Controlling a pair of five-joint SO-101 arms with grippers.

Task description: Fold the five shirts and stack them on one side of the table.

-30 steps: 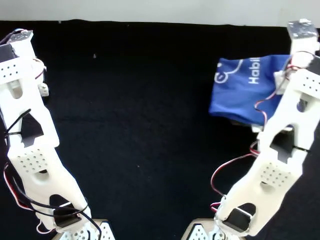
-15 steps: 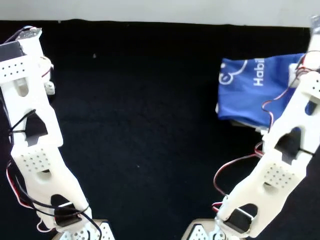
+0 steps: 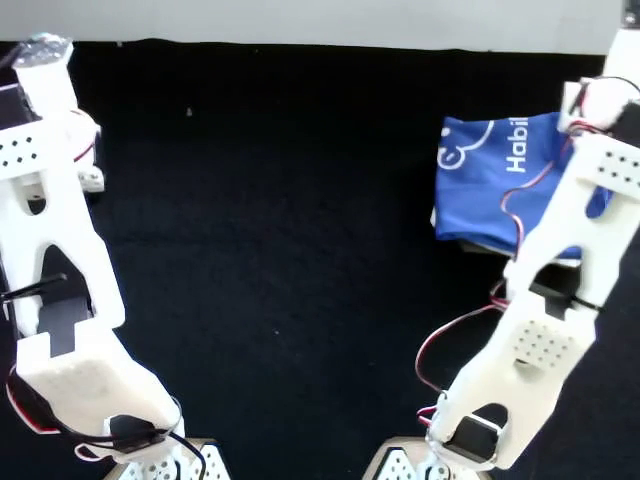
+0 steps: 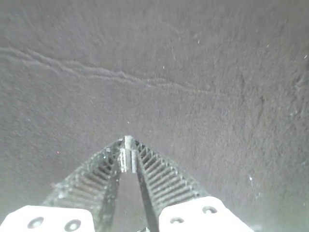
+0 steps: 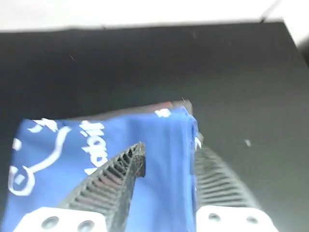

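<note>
now we've slid the blue shirt (image 3: 490, 180) sideways, stacking it; right gripper (image 5: 168, 149) partly open above it, left gripper (image 4: 127, 145) closed, empty.

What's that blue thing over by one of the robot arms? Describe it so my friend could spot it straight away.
Start at the black table and look to its far right corner, where the right arm leans over. There lies a folded blue shirt with white print, and the right hand is partly open above it. Its bright blue stands out from the black surface and the white arms.
</note>
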